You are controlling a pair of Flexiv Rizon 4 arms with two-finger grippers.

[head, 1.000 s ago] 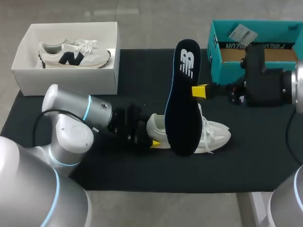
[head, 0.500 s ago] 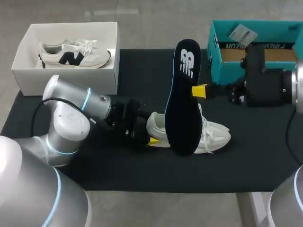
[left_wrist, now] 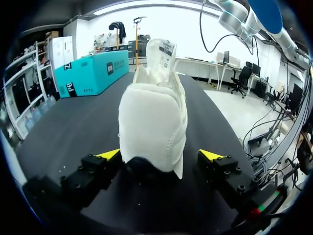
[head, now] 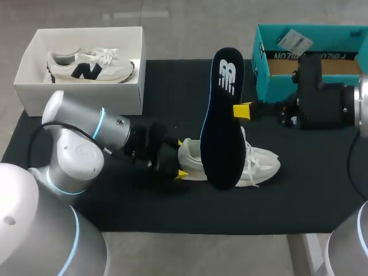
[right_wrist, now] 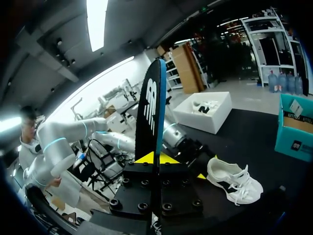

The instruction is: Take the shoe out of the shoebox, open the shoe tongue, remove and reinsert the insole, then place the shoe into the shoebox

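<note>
While the right gripper [right_wrist: 156, 157] clamps the dark, blue-edged foam insole [head: 223, 115] upright by its edge, the white laced sneaker [head: 256, 164] lies mid-table on the black mat [head: 167, 86], near-left of the open teal cardboard shoebox [head: 270, 57]. The left gripper [left_wrist: 160, 154] stands open, its 2 yellow tips flanking the sneaker's heel without touching it.

Soft, even overhead light fills the head view. The black mat [head: 172, 86] soaks it up, flat and matte, while the white shoebox [head: 80, 98] looks bright. A faint shadow lies under the white shoe [head: 259, 164], and the insole [head: 221, 126] is very dark. In the left wrist view the shoe's heel is brightly lit, its underside in deep shadow, and the far room washes out to white. In the right wrist view a ceiling strip light [right_wrist: 96, 19] flares hard; the right gripper [right_wrist: 156, 157] beneath is dim.
</note>
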